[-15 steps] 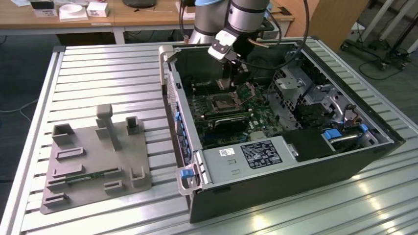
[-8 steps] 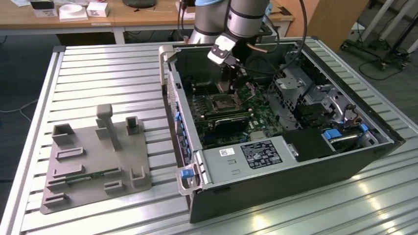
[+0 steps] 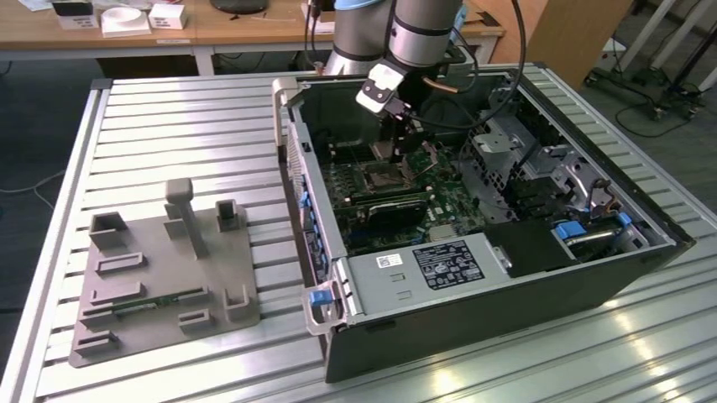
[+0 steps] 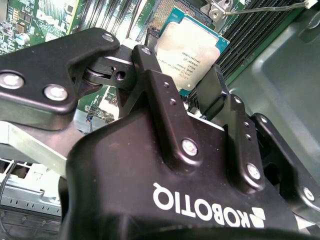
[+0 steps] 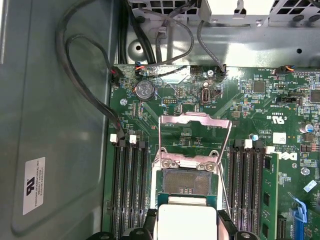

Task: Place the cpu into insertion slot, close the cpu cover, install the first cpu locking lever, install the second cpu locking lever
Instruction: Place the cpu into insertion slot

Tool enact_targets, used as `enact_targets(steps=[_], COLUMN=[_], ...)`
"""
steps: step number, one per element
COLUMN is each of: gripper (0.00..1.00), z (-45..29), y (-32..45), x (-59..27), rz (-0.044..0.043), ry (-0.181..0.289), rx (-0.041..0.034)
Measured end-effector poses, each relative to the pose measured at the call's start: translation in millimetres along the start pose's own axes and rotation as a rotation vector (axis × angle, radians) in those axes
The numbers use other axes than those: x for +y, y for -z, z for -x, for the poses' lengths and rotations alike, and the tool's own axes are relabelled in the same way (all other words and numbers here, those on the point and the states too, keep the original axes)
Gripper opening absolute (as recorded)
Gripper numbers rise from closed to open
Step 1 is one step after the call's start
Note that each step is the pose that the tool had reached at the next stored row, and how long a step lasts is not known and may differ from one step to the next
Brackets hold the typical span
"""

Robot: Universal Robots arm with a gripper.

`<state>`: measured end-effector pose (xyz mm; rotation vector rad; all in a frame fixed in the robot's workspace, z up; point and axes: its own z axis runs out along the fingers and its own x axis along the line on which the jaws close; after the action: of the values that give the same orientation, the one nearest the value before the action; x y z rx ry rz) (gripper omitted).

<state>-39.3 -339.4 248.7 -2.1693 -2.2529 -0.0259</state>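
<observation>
Close by the bare socket [image 5: 186,182], my jaws grip the chip [image 5: 187,222]. Placing is in hand, and I judge seating it wants square alignment.

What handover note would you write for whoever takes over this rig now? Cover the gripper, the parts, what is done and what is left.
Gripper: black gripper shut on the small flat square silvery-topped cpu, over the green circuit board.
Parts: square dark insertion slot with silvery rim is bare; thin silvery windowed cpu cover stands flipped open.
Done: cpu in grasp.
Left: cpu unseated, cover open, wire locking levers unlatched.
</observation>
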Motion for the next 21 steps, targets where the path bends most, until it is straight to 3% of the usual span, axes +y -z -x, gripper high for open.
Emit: enact_targets(steps=[10,16,21], gripper=[0.54,0.54,0.54], z=[0.0,0.1,0.2], y=[-1.2,-11.0,-19.3], x=[0.0,0.0,0.4], rz=[0.0004,0.0003,0.0011], ry=[0.000,-0.003,-0.042], rx=[0.0012,0.0008,0.0004])
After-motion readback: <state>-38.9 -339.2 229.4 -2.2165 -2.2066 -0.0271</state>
